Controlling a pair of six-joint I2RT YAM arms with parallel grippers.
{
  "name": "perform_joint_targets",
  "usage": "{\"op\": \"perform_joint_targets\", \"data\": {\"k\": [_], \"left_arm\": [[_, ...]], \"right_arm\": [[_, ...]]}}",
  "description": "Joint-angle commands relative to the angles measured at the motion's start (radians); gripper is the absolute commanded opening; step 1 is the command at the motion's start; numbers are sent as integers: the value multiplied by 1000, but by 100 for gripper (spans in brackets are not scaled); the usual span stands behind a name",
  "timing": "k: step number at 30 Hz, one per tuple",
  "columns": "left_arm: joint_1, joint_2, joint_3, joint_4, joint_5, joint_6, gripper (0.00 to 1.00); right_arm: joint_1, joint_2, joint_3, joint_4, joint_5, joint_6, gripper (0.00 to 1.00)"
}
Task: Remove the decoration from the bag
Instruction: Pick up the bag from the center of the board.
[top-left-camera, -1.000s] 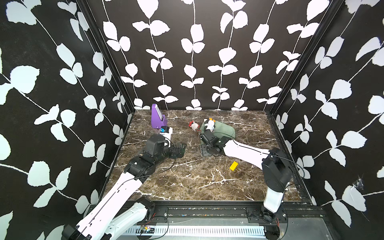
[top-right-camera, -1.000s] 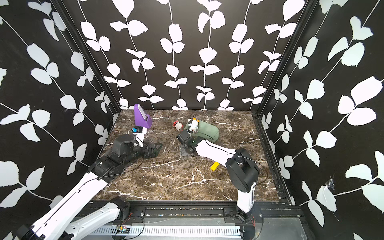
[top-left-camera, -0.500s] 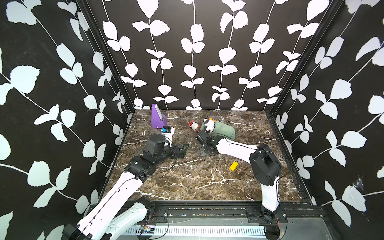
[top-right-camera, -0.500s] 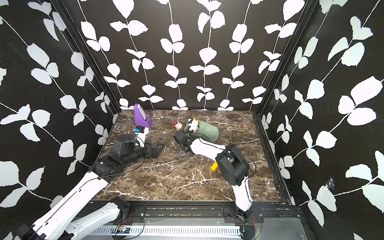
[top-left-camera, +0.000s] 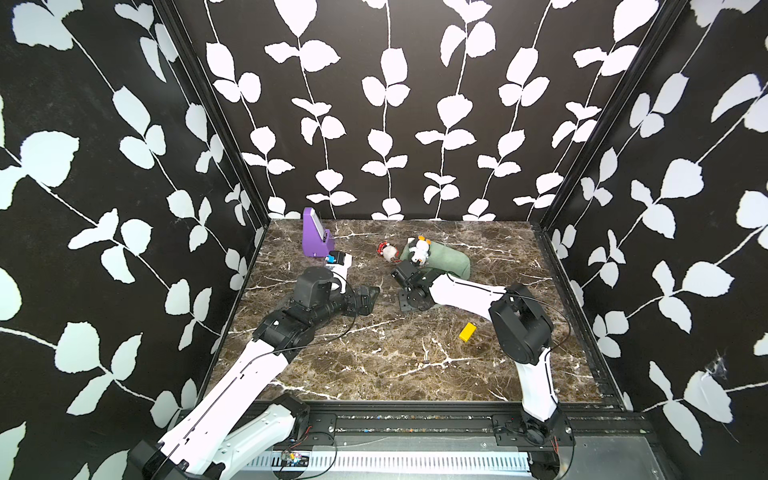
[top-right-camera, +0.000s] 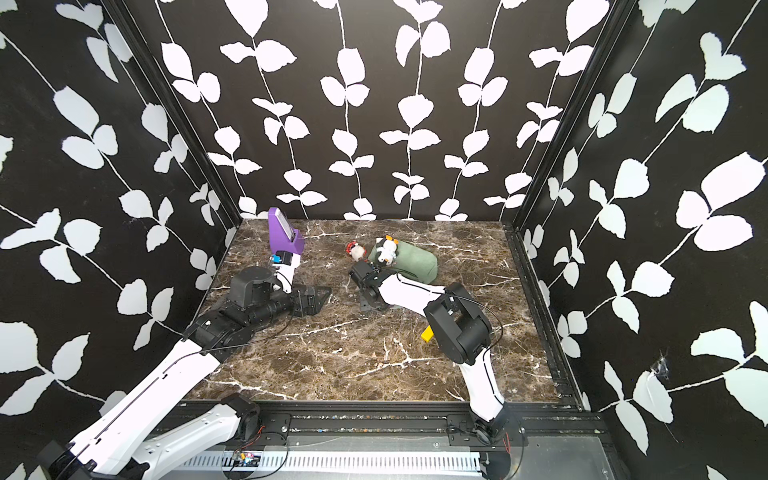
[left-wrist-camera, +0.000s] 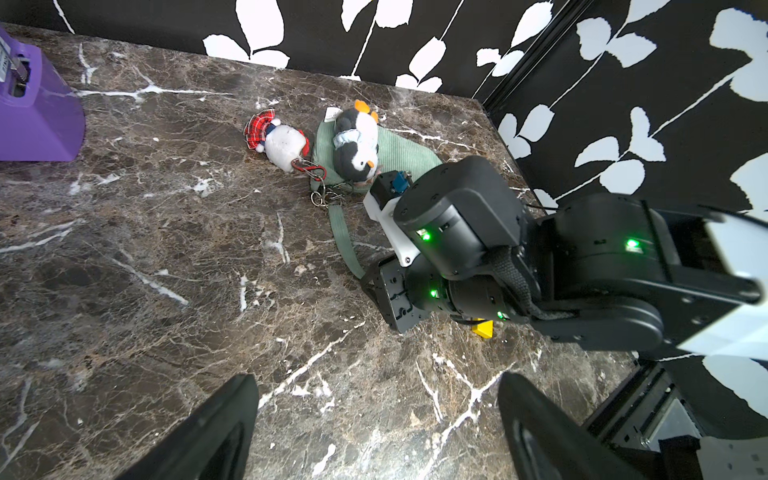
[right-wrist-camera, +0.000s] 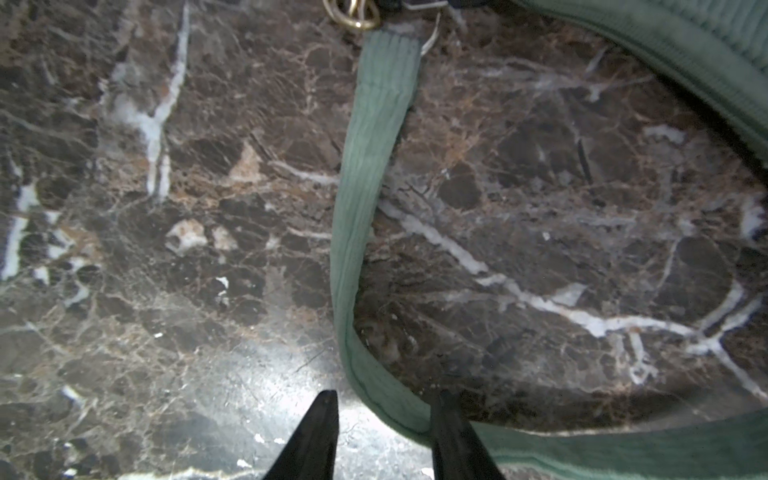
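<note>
Your right jaws stand narrow, astride the bag's long ribbed green strap (right-wrist-camera: 365, 187) where it lies flat on the brown marble tabletop (top-left-camera: 374, 357). I can't see them pinching it yet. Your left jaws gape wide and empty, held back on the left side, well apart from the work.

The soft sage-green fabric shoulder bag (top-left-camera: 446, 259) lies toward the back, right of centre, just beyond your right wrist. A black-and-white plush penguin charm (left-wrist-camera: 355, 145) rests on its left end. A white plush charm with a red tartan hat (left-wrist-camera: 282, 143) lies beside the bag on the marble, and a red snap clip (left-wrist-camera: 309, 170) runs from it to the metal rings (left-wrist-camera: 326, 195) at the strap's end.

Expect everything to be light and limp. The bag will likely slide on polished stone, so pin the strap close to the rings. Plush squashes and the small clip looks slick, so take the charm by its body near the clip.

Since a second ago, your right elbow has swung inward and those jaws have drawn in. The left arm has shifted slightly forward and to the right, and the bag looks unmoved.
</note>
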Motion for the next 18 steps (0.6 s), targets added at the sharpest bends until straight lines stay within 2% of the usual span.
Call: {"op": "perform_joint_targets", "data": {"k": [1, 6, 10, 18], "left_arm": [[-1, -3, -10, 27, 13, 3, 92], [-2, -5, -12, 31, 16, 5, 93], [-1, -3, -14, 36, 20, 5, 93], [-1, 0, -18, 44, 22, 1, 93]], "right_arm": [[-5, 28, 32, -29, -9, 5, 36], [-6, 15, 35, -28, -32, -13, 18], [-6, -28, 17, -16, -45, -34, 0], [-5, -125, -30, 8, -53, -61, 0]]}}
